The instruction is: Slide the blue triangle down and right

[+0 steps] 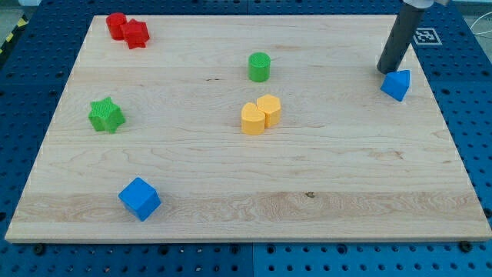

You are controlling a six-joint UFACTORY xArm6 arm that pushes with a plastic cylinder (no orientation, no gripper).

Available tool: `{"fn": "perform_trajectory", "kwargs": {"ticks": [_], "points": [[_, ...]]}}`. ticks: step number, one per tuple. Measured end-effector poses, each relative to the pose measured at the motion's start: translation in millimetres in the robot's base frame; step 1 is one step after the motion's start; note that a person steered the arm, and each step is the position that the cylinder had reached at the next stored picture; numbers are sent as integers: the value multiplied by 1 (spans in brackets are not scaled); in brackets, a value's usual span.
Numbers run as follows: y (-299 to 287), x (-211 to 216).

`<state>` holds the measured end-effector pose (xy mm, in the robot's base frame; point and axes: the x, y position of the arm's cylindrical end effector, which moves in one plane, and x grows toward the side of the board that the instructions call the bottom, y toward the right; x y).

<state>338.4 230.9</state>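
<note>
The blue triangle (396, 84) lies near the board's right edge, in the upper right of the view. My tip (386, 70) is the lower end of the dark rod coming down from the view's top right. It rests just above and left of the blue triangle, touching it or nearly so.
The wooden board (246, 208) also holds a blue cube (139, 198) at lower left, a green star (105, 115) at left, two red blocks (127, 30) at upper left, a green cylinder (260, 67) and two yellow blocks (260, 115) near the middle.
</note>
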Motion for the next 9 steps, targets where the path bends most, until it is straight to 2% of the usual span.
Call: {"fn": "perform_trajectory", "kwargs": {"ticks": [3,5,9], "points": [[-17,18],[-17,49],[-2,55]]}}
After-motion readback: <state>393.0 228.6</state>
